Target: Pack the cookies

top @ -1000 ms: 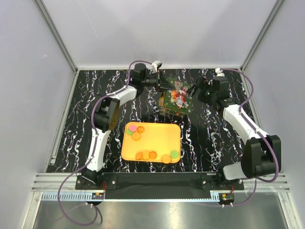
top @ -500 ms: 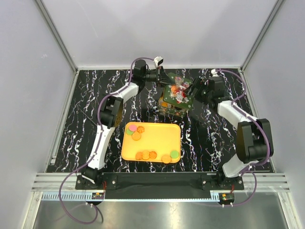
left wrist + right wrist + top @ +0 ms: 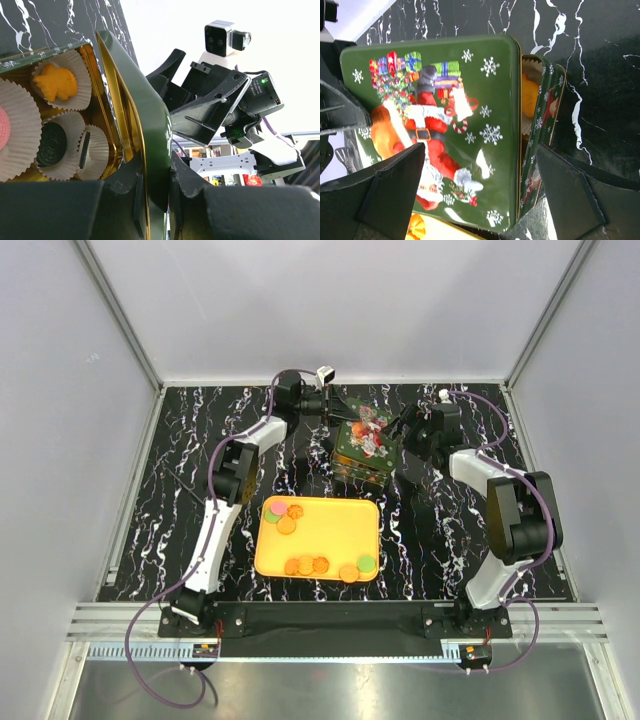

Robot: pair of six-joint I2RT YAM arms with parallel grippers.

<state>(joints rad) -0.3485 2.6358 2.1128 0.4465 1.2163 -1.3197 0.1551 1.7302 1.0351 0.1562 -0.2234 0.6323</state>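
**Lid held by a thin edge, some cookies out on the tray**

The left gripper (image 3: pixel 152 200) is nearly closed on the rim of the green Santa lid (image 3: pixel 440 115), holding it tilted up off the tin (image 3: pixel 540 125). The right gripper (image 3: pixel 480 195) stands fully spread close to the lid, gripping nothing. Some cookies (image 3: pixel 306 565) lie on the yellow tray (image 3: pixel 335 530), others in paper cups inside the tin. Such a narrow pinch could slip and drop the lid shut. A sideways tug could drag the tin, and the right fingers could knock the lid.

Tin lid (image 3: pixel 445 125) was glossy printed metal, gold inside; cups (image 3: pixel 65 100) pleated white paper; bench (image 3: pixel 180 460) smooth, black marble-look.
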